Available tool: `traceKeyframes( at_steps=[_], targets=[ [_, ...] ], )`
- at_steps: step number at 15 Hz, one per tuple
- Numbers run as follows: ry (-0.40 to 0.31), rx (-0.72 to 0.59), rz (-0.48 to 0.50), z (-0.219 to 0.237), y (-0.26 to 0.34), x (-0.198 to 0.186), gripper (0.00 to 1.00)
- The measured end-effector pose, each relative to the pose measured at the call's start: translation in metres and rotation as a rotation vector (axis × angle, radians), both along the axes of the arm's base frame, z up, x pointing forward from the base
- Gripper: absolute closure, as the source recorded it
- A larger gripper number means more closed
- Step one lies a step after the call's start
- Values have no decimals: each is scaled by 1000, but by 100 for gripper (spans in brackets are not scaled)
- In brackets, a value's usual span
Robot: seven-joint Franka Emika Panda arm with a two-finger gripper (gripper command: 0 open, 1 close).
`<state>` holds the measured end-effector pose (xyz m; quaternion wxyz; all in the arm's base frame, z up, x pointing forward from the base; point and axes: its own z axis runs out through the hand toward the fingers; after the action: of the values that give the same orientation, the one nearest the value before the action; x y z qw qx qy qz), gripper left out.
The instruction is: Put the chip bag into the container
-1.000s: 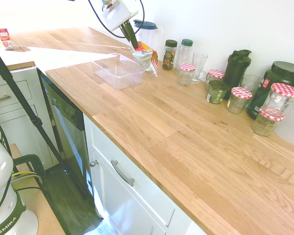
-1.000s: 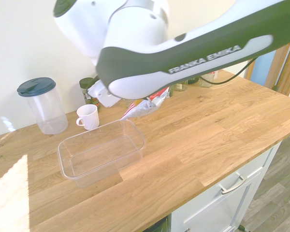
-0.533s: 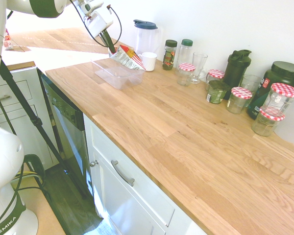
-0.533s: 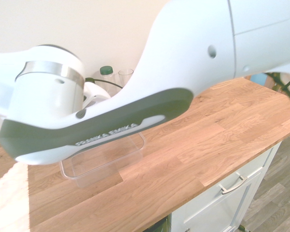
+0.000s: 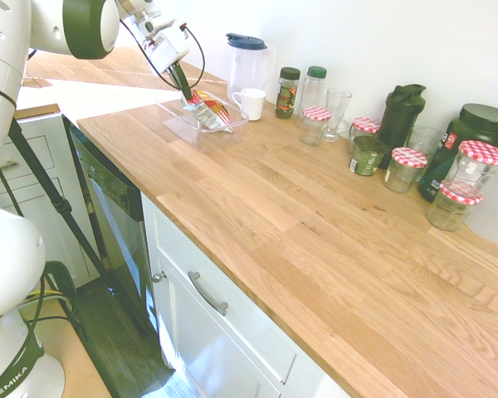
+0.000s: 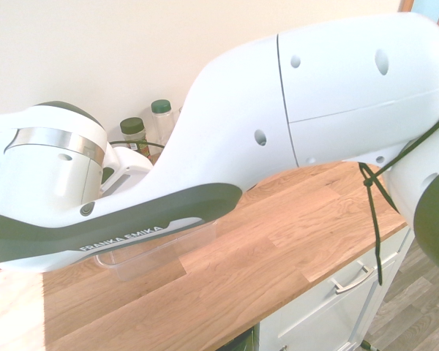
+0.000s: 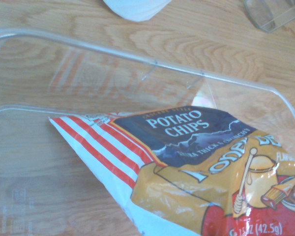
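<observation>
In the first exterior view the clear rectangular container stands on the wooden counter at the back left. My gripper reaches down over it, shut on the top edge of the chip bag. The red-and-white striped bag hangs slanted, its lower part inside the container. The wrist view shows the chip bag from close by, with "Potato Chips" print on a dark patch, lying within the container's clear rim. In the second exterior view the arm hides the bag and gripper; only a part of the container shows below it.
A white cup stands just behind the container, with a blue-lidded pitcher beyond it. Bottles, a glass, a dark shaker and several red-checked jars line the wall to the right. The counter's front edge runs above white drawers.
The gripper carried the chip bag from the container's far right side leftward over it and lowered it inside. The arm now fills the second exterior view.
</observation>
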<state>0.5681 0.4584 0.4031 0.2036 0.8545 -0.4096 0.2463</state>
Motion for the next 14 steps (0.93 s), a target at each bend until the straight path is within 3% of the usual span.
traceKeyframes(
  at_steps=[5,11,14],
  targets=[
    [-38,68,22,45,11,-19,0],
    [-40,89,11,15,4,-23,0],
    [-64,133,24,34,-2,-44,0]
  ],
)
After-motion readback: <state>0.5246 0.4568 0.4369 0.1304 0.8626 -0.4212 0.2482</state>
